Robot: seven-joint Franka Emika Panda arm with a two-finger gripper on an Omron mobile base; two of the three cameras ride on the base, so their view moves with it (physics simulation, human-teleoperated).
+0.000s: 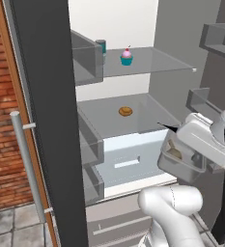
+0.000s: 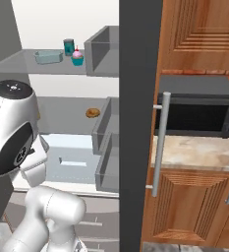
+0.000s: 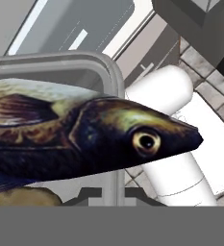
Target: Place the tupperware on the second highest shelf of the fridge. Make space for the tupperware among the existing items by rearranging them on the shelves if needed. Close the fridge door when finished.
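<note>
The fridge [image 1: 41, 96] stands with both doors swung wide, its white interior exposed, and everything else is placed against it. To its left a red brick wall [image 1: 0, 120] is seen; to its right a wooden cabinet [image 2: 199, 34] hangs above a black microwave [image 2: 197, 113] on a pale stone counter [image 2: 199, 152]. Inside, the upper glass shelf [image 1: 157, 60] carries a pale block [image 2: 48, 57], a dark teal can [image 2: 69, 47] and a pink-frosted cupcake [image 1: 127, 56]. Below it the second highest shelf [image 1: 99, 113], forming the top of the white drawer [image 1: 128, 161], carries a small brown round piece [image 1: 125, 111] near its middle.

In front of the fridge's lower right, level with the drawer, the tupperware [image 1: 177, 161] is held tilted in the air, clear of every shelf. The gripper [image 3: 113, 194] is closed narrowly on the box's near rim, as seen in the hand view. Over the box's rim a dark fish [image 3: 84, 139] with a yellow eye is seen jutting out.
</note>
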